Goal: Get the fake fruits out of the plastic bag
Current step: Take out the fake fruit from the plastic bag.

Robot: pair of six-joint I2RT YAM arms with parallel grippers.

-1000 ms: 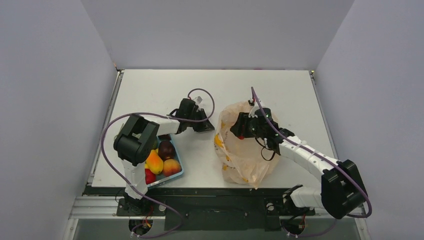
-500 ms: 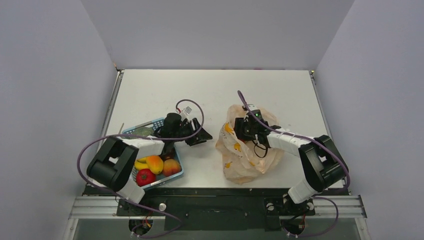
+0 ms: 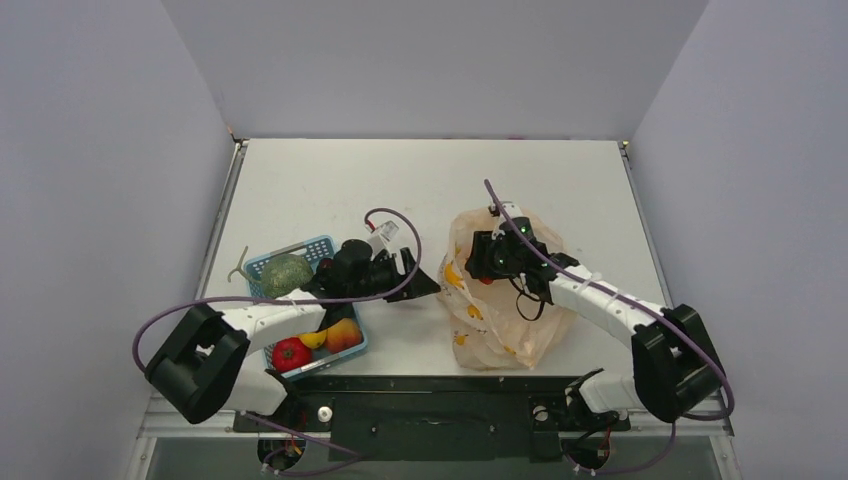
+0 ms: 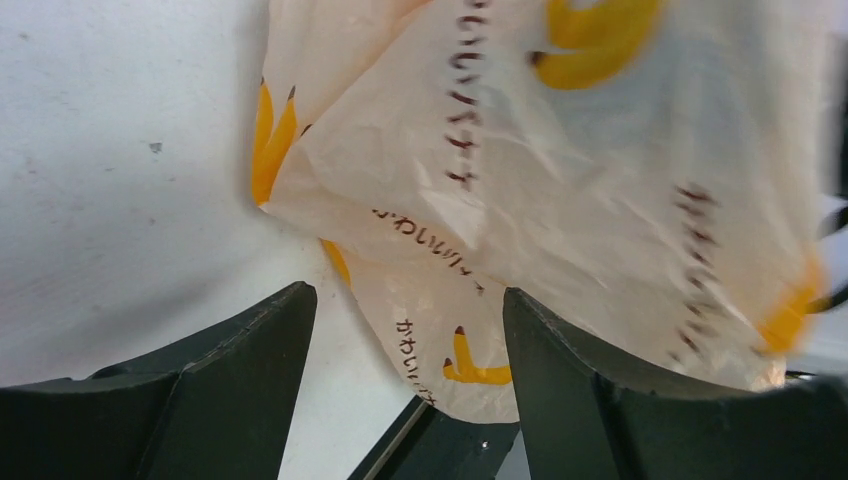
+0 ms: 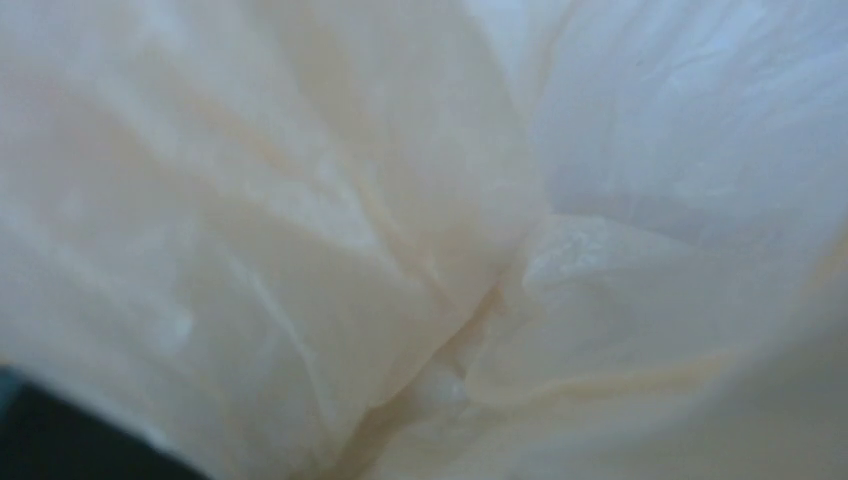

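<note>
The plastic bag (image 3: 497,312) lies crumpled at the front middle of the table, pale peach with yellow-orange marks. My left gripper (image 3: 424,284) is open at the bag's left edge. In the left wrist view its dark fingers (image 4: 240,375) stand wide apart, with a fold of the bag (image 4: 560,180) hanging between them, not pinched. My right gripper (image 3: 481,262) is pushed into the top of the bag. The right wrist view shows only blurred bag film (image 5: 420,240), so its fingers are hidden. The fake fruits inside the bag are hidden, except a red one just under my right gripper.
A blue mesh basket (image 3: 316,246) stands at the front left beside the left arm. It holds a green melon (image 3: 287,273), a red tomato-like fruit (image 3: 291,353), a peach (image 3: 344,335) and a yellow banana (image 3: 313,340). The table's front edge runs just below the bag.
My left gripper has risen near the bag's left edge. My right gripper has shifted inside the bag, and the bag has changed shape.
</note>
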